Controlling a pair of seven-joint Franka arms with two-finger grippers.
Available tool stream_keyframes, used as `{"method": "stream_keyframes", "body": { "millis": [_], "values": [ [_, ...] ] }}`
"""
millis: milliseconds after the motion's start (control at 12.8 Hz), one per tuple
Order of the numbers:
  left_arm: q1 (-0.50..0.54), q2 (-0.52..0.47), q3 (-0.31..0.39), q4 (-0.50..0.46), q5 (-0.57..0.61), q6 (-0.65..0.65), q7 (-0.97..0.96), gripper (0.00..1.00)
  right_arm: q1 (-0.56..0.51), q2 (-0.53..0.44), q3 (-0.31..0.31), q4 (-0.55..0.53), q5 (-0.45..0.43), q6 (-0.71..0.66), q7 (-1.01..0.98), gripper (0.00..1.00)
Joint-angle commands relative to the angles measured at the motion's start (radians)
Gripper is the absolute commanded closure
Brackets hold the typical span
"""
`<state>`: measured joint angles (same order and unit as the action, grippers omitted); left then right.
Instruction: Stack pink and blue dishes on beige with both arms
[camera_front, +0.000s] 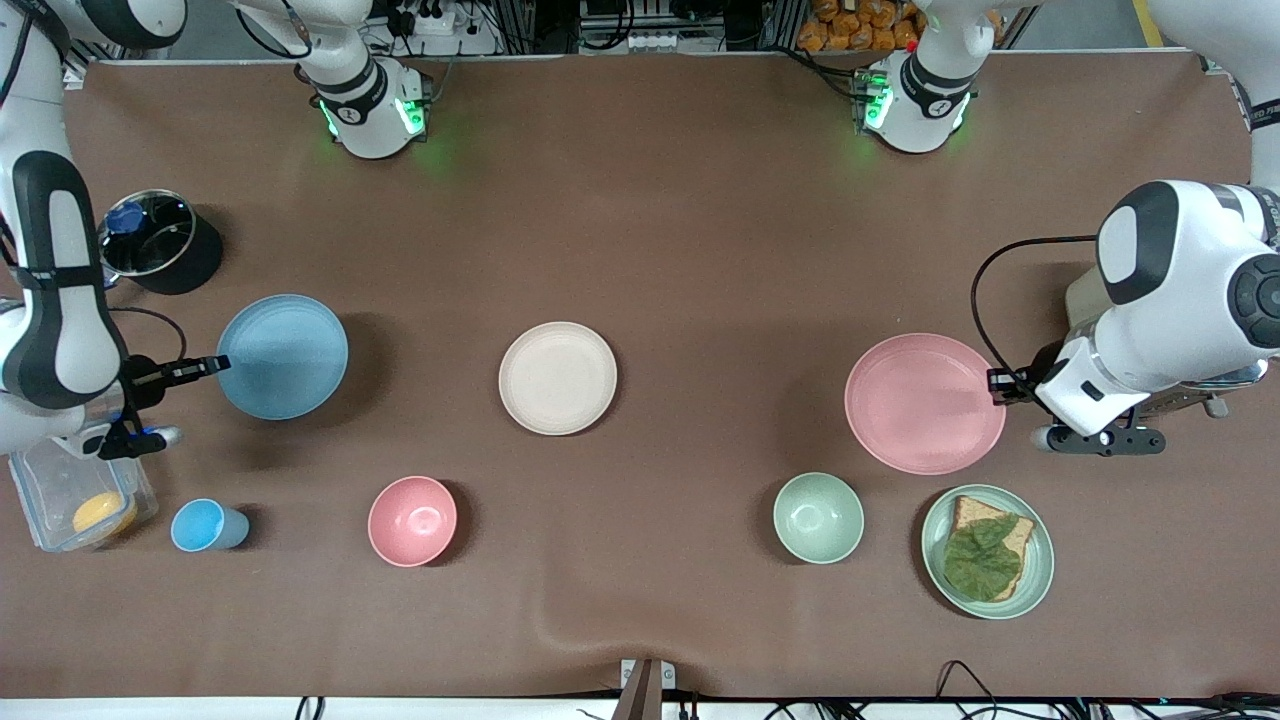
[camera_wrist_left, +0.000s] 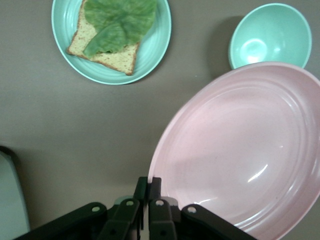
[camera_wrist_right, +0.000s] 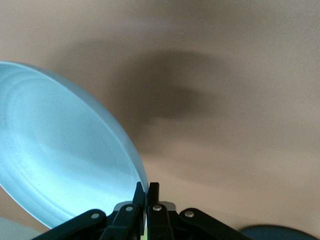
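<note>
The beige plate lies flat at the table's middle. My left gripper is shut on the rim of the pink plate, which is tilted up off the cloth toward the left arm's end. My right gripper is shut on the rim of the blue plate, held raised and tilted toward the right arm's end, with its shadow on the cloth beneath.
Nearer the camera stand a blue cup, a pink bowl, a green bowl and a green plate bearing bread and a leaf. A black pot and a clear box sit at the right arm's end.
</note>
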<state>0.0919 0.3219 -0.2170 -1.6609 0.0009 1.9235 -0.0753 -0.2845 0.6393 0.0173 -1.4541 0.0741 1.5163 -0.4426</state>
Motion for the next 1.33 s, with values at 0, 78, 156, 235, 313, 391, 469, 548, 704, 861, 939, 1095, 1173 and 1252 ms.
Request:
{"method": "stream_keyframes", "body": {
  "millis": [0, 78, 156, 235, 313, 391, 469, 548, 704, 861, 939, 1095, 1173, 1252],
  "values": [
    [0.002, -0.006, -0.022, 0.035, -0.018, -0.047, -0.018, 1.00, 0.024, -0.058, 0.001, 0.027, 0.007, -0.059, 0.016, 1.00],
    [0.000, -0.010, -0.022, 0.036, -0.018, -0.047, -0.018, 1.00, 0.025, -0.067, 0.003, 0.034, 0.006, -0.061, 0.024, 1.00],
    [0.000, -0.014, -0.024, 0.036, -0.018, -0.047, -0.018, 1.00, 0.025, -0.073, 0.003, 0.040, 0.007, -0.061, 0.025, 1.00],
    [0.000, -0.017, -0.024, 0.039, -0.018, -0.053, -0.017, 1.00, 0.024, -0.076, 0.004, 0.044, 0.009, -0.061, 0.018, 1.00],
    [0.002, -0.017, -0.024, 0.050, -0.018, -0.070, -0.011, 1.00, 0.025, -0.079, 0.004, 0.053, 0.009, -0.061, 0.018, 1.00],
    [0.002, -0.017, -0.024, 0.064, -0.018, -0.087, -0.011, 1.00, 0.025, -0.086, 0.004, 0.057, 0.009, -0.064, 0.025, 1.00],
    [0.002, -0.017, -0.024, 0.078, -0.018, -0.104, -0.011, 1.00, 0.025, -0.092, 0.004, 0.057, 0.009, -0.067, 0.025, 1.00],
    [0.002, -0.017, -0.024, 0.087, -0.018, -0.112, -0.011, 1.00, 0.025, -0.098, 0.004, 0.057, 0.009, -0.067, 0.025, 1.00],
    [0.003, -0.017, -0.024, 0.092, -0.018, -0.116, -0.005, 1.00, 0.033, -0.107, 0.007, 0.057, 0.010, -0.070, 0.028, 1.00],
    [0.002, -0.017, -0.025, 0.092, -0.018, -0.118, -0.004, 1.00, 0.053, -0.119, 0.006, 0.064, 0.010, -0.076, 0.028, 1.00],
    [0.002, -0.018, -0.025, 0.092, -0.019, -0.118, -0.006, 1.00, 0.059, -0.121, 0.006, 0.064, 0.010, -0.082, 0.028, 1.00],
    [0.002, -0.024, -0.025, 0.092, -0.019, -0.121, -0.005, 1.00, 0.062, -0.132, 0.006, 0.066, 0.010, -0.084, 0.027, 1.00],
    [0.002, -0.024, -0.028, 0.092, -0.019, -0.124, -0.006, 1.00, 0.062, -0.133, 0.006, 0.066, 0.010, -0.084, 0.027, 1.00],
    [0.003, -0.026, -0.035, 0.092, -0.019, -0.124, -0.008, 1.00, 0.062, -0.135, 0.006, 0.066, 0.010, -0.084, 0.027, 1.00]
  ]
}}
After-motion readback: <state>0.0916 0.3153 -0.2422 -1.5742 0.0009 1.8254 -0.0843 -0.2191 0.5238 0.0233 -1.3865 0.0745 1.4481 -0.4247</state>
